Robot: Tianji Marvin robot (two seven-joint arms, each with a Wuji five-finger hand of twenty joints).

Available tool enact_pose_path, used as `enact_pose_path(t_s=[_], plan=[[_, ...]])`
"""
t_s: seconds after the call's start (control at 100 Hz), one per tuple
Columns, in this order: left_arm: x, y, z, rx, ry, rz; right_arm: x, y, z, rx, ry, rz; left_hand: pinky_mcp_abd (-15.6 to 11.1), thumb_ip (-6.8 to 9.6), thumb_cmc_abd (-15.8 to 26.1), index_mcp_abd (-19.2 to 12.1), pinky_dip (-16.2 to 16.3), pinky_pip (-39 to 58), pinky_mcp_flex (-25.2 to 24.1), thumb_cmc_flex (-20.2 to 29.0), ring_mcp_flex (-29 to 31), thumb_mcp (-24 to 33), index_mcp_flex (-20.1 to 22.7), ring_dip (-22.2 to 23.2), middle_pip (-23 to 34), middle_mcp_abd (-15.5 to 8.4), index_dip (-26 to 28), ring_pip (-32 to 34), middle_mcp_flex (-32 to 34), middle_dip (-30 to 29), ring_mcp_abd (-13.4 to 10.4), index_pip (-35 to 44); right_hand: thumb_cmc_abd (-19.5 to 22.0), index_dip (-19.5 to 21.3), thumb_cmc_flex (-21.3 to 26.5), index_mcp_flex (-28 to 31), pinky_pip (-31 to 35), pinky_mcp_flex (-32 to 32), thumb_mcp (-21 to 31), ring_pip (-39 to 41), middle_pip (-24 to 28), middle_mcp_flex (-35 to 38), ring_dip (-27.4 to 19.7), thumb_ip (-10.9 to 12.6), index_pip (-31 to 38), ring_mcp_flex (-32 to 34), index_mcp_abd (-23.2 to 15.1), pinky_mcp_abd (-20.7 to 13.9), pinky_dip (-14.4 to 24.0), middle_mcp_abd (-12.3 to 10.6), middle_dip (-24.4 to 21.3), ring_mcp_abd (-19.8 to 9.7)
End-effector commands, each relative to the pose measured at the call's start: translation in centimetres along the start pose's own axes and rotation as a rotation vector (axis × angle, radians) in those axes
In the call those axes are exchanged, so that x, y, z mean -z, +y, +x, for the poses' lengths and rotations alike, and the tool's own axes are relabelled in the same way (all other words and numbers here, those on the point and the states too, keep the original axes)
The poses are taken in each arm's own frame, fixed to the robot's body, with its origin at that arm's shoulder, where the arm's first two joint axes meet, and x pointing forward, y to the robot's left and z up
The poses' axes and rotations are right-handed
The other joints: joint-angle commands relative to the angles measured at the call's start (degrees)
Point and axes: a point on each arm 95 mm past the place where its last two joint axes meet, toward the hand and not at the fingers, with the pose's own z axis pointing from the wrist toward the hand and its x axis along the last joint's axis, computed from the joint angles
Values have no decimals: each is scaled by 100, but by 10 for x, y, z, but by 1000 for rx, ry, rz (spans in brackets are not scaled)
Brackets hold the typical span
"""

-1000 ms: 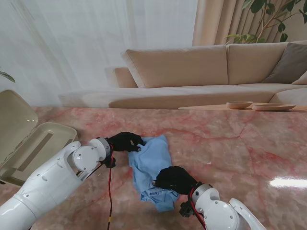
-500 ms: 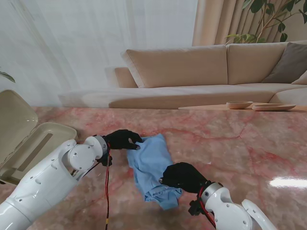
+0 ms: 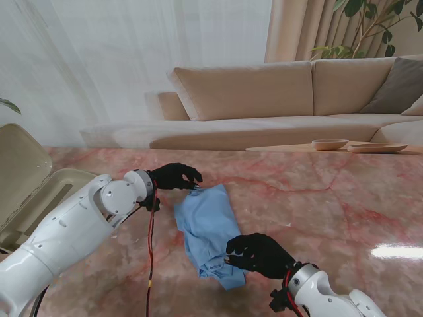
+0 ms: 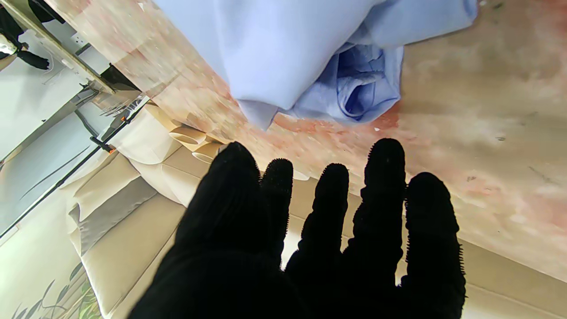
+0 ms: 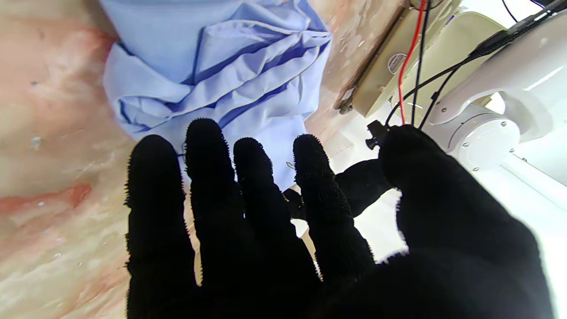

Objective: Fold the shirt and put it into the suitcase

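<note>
Shirt (image 3: 207, 234), long axis running away from robot, lies betw. both empty, spread hands: left hand (image 3: 173, 177) at far end, right hand (image 3: 259, 253) nearer, suitcase (image 3: 30, 191) far left

— What's past the left hand (image 4: 319, 239)?
— Gloved fingers (image 4: 384, 177) spread, holding nothing. A crumpled light-blue shirt (image 4: 310, 57) lies beyond them on the pink marble table (image 4: 478, 110).
</note>
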Motion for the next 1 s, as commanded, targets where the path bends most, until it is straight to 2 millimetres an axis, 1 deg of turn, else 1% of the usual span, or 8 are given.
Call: enact_pose_path(t_s=[0.0, 0.16, 0.24, 0.45, 0.48, 0.63, 0.79, 0.99], plan=[[-7, 1, 6, 22, 15, -2, 2, -11, -2, -51, -4, 35, 124, 42, 291, 45, -59, -62, -101, -49, -260, -176, -211, -73, -29, -22, 105, -154, -207, -65, 150, -125, 109, -44, -144, -268, 287, 169, -119, 54, 7, -90, 114, 246, -150, 252, 2, -49, 166, 67, -95, 14], [-14, 9, 4, 44, 19, -27, -1, -20, -2, -135, 4, 67, 125, 53, 291, 55, -78, -64, -102, -41, -259, -167, -227, -105, -19, -36, 108, -161, -200, -63, 160, -153, 169, -70, -62, -158, 348, 302, -169, 81, 131, 24, 71, 256, -167, 302, 35, -37, 94, 123, -88, 67], [-16, 14, 2, 46, 22, -43, -4, -24, -2, -161, 2, 84, 130, 54, 274, 50, -87, -61, -103, -31, -255, -165, -197, -113, -7, -35, 121, -153, -180, -60, 154, -142, 202, -71, 6, -62, 296, 406, -277, 5, 201, 109, -83, 283, -118, 350, 31, 22, -151, 124, -124, 61], [-15, 27, -2, 61, 18, -84, -12, -30, -5, -196, -8, 106, 120, 45, 261, 56, -103, -54, -103, 6, -252, -159, -169, -128, 2, -34, 148, -140, -176, -59, 155, -122, 214, -58, 36, 99, 108, 419, -314, -170, 230, 286, -244, 304, -38, 325, 13, 136, -407, 101, -155, 73], [-14, 28, -3, 62, 18, -89, -13, -31, -6, -198, -11, 109, 122, 44, 259, 62, -104, -49, -98, 10, -245, -159, -160, -128, 7, -34, 151, -135, -165, -57, 156, -118, 216, -55, 40, 116, 39, 391, -323, -248, 222, 301, -307, 310, -21, 293, 4, 147, -514, 88, -165, 82], [-11, 36, -5, 63, 18, -112, -18, -34, -10, -206, -34, 123, 126, 38, 262, 58, -113, -44, -105, 20, -242, -162, -152, -132, 11, -32, 158, -122, -155, -57, 159, -117, 216, -59, 37, 110, -158, 161, -328, -418, 190, 282, -399, 317, -19, 16, -1, 211, -672, 66, -174, 195], [-4, 44, -6, 13, 25, -134, -21, -34, -15, -208, -62, 134, 116, 26, 248, 49, -117, -37, -140, 38, -282, -169, -112, -146, 21, -46, 179, -137, -137, -53, 145, -90, 219, -53, 38, 137, -240, 68, -331, -472, 162, 304, -435, 320, -2, -87, -10, 242, -745, 54, -172, 210], [8, 53, -6, 5, 16, -175, -21, -29, -22, -194, -99, 114, 112, 19, 275, 62, -123, -33, -142, 31, -277, -177, -102, -146, 13, -26, 176, -125, -140, -56, 168, -96, 214, -37, 35, 220, -293, -22, -336, -524, 154, 374, -467, 320, 47, -155, -40, 235, -787, 39, -156, 188]])
